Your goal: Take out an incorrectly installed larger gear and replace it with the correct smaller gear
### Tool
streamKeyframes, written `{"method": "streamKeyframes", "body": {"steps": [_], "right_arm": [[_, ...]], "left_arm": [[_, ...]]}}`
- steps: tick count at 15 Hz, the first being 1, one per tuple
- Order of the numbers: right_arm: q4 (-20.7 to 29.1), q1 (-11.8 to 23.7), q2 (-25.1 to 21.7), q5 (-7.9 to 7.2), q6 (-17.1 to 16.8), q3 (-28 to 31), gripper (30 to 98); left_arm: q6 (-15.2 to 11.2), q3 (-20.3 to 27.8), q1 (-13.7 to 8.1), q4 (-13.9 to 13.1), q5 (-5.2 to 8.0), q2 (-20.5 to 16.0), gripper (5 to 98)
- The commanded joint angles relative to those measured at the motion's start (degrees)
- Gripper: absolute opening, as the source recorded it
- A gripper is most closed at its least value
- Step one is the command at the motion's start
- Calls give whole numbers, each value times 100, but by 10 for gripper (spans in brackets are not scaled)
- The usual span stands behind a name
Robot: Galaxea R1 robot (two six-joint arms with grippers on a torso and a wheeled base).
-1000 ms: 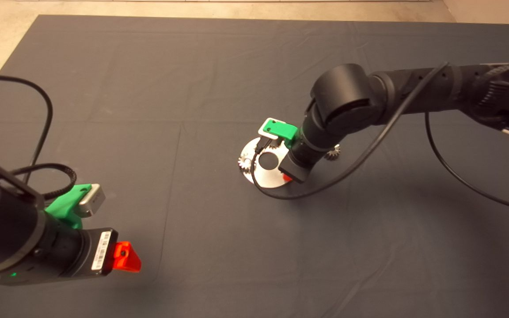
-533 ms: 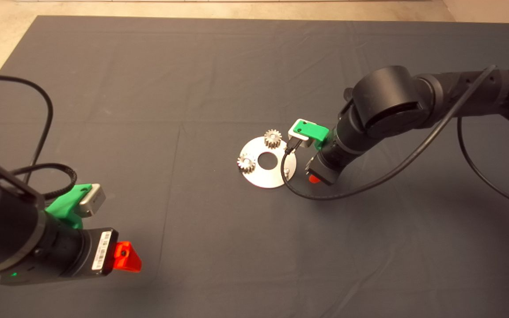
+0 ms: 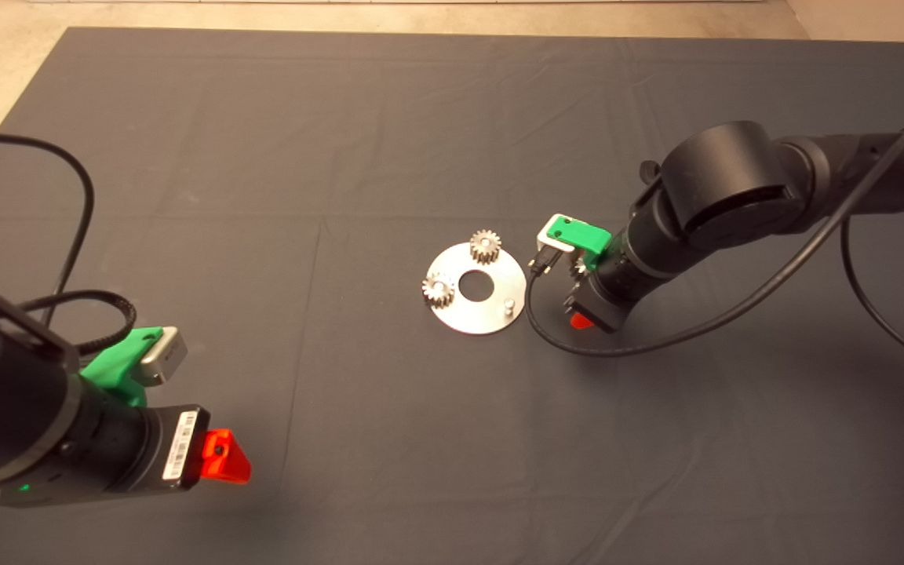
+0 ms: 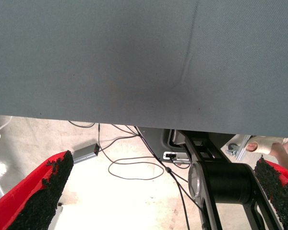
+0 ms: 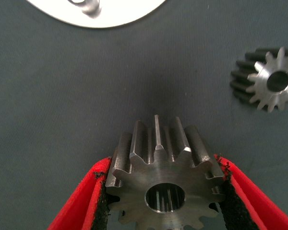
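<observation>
Mat (image 3: 342,141) covers the table. Left gripper (image 3: 224,457) is parked at the lower-left edge, fingers (image 4: 38,191) apart and empty, floor cables beyond the mat edge. Right gripper (image 3: 581,318) sits just right of the plate (image 3: 474,315), fingers (image 5: 84,203) clamped on the big gear (image 5: 165,184). Plate carries two pale small gears (image 3: 486,246) (image 3: 437,289) around its centre hole, plus one bare pin (image 3: 508,304). Small gear (image 5: 271,79) lies on the mat near the held gear, off the plate.

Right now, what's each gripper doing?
Left gripper: open, empty, parked.
Right gripper: shut on the larger gear, beside the plate.
</observation>
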Motion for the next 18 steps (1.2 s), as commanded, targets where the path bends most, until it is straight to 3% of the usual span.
{"method": "streamKeyframes", "body": {"steps": [1, 10, 18], "right_arm": [[39, -14, -281, -713, -23, 167, 501], [-5, -286, -475, -713, -190, 159, 501], [-146, -286, -764, -713, -348, 167, 501]], "left_arm": [[32, 85, -33, -132, 723, -15, 977], [32, 85, -33, -132, 729, -15, 977], [32, 85, -33, -132, 720, -15, 977]]}}
